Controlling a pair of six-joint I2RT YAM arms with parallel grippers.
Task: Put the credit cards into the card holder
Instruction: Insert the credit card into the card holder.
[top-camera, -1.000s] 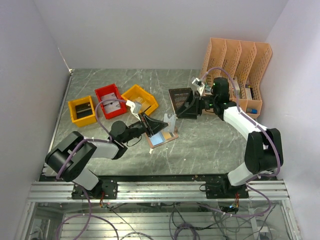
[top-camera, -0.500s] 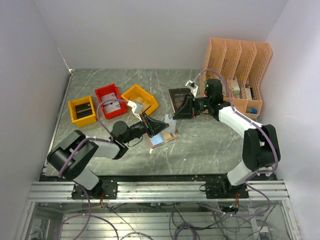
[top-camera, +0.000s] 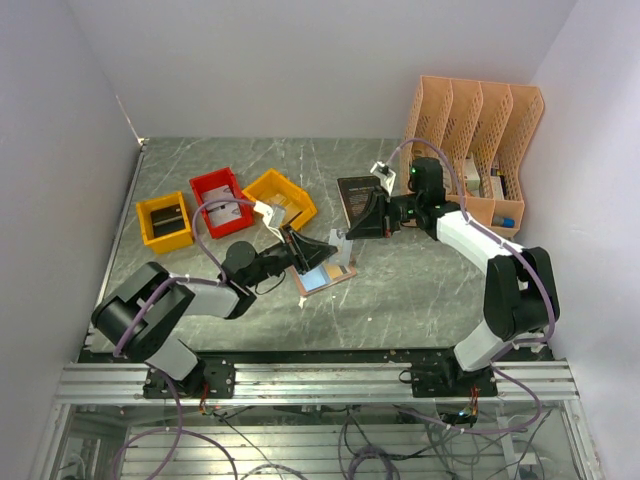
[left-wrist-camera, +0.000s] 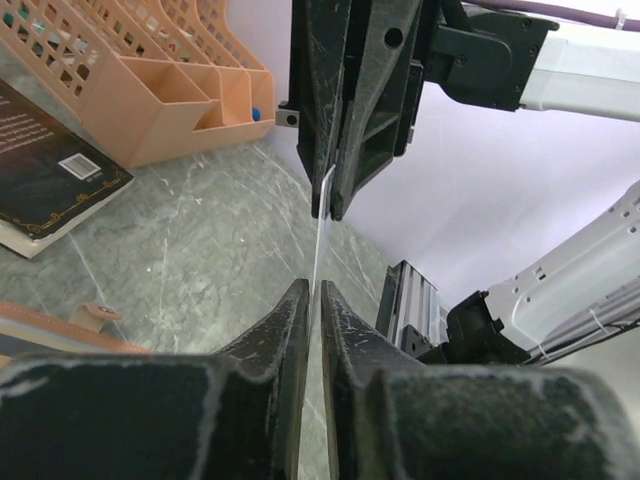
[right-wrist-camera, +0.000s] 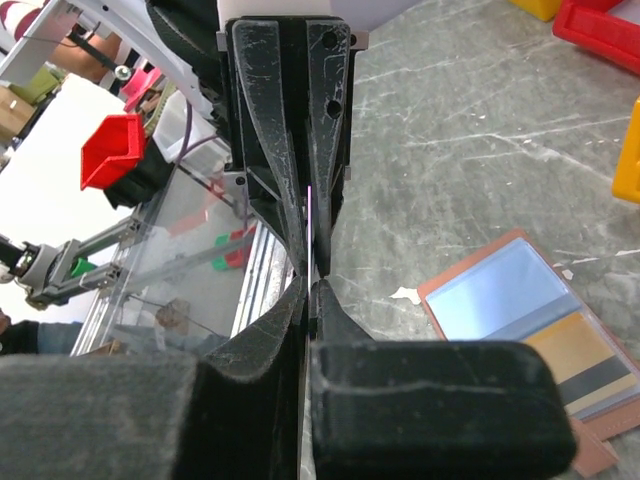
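The card (left-wrist-camera: 318, 235) you are working with stands edge-on in the air between the 2 arms. It is near the open card holder (right-wrist-camera: 588, 448), which lies flat on the table (top-camera: 420, 290) with a blue card (right-wrist-camera: 503, 292) and a gold card (right-wrist-camera: 578, 362) lying on its inner face. Expect this card to be very light, thin and slick. It is probably stiff enough to slide into a slot, yet it will likely bow or twist out if you squeeze a corner. Take hold on the 2 flat faces near 1 short end, so the far end stays free to lead into a pocket. The right pincer (right-wrist-camera: 308, 283) is closed flat on the card, its fingers meeting on both faces. The left pincer (left-wrist-camera: 314, 292) has its fingers on either side of the opposite edge with only a sliver of gap. You cannot tell from these views whether its pads press the card or stand just clear of it.
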